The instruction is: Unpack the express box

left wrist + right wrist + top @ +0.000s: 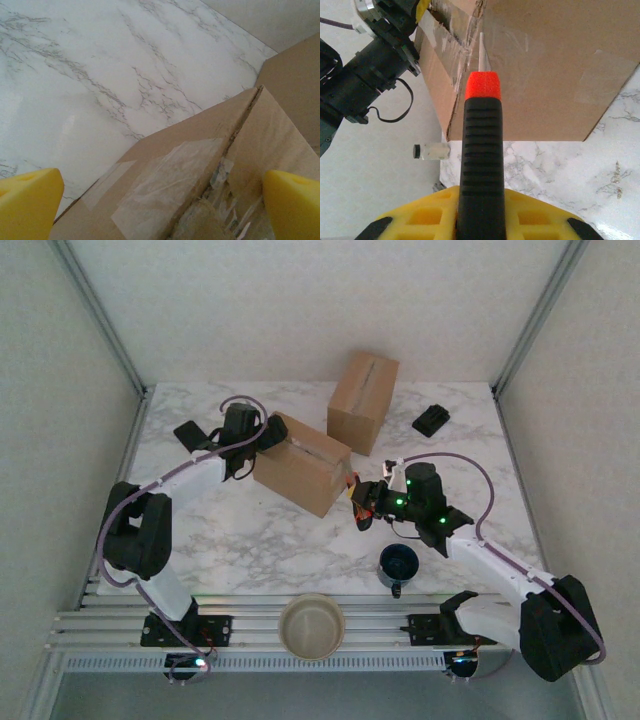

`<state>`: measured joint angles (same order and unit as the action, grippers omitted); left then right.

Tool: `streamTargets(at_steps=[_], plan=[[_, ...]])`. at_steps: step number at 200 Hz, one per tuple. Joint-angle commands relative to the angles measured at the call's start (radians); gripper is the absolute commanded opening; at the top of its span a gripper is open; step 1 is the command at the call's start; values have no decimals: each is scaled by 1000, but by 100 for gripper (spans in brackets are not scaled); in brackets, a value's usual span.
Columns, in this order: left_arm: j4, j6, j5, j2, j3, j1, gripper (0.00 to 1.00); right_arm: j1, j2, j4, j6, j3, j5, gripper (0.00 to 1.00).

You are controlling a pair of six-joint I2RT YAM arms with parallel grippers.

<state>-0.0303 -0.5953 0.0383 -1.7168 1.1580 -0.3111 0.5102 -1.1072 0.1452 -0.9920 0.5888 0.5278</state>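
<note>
Brown cardboard express box, top seam's tape torn, mid-table, black-handled cutter blade at its edge.

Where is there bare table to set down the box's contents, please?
The widest bare marble lies in front of the taped box, bordered by the left arm and the near rail. A smaller patch sits between the upright box and the black object. It is crowded around the right gripper, its cutter and the blue mug.

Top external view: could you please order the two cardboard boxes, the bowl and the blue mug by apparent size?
1. The taped box and the upright box, too alike to rank.
2. The bowl, likely enlarged by nearness to the camera.
3. The blue mug.
</note>
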Motion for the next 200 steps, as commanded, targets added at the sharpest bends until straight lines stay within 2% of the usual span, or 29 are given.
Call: streamTargets(at_steps=[1,200], plan=[[-232,26,-49,-95,-60,-2,100,2,27,8,-2,32,14,0],[-226,26,-43,-105,-60,-2,100,62,-60,81,-58,28,5,0]])
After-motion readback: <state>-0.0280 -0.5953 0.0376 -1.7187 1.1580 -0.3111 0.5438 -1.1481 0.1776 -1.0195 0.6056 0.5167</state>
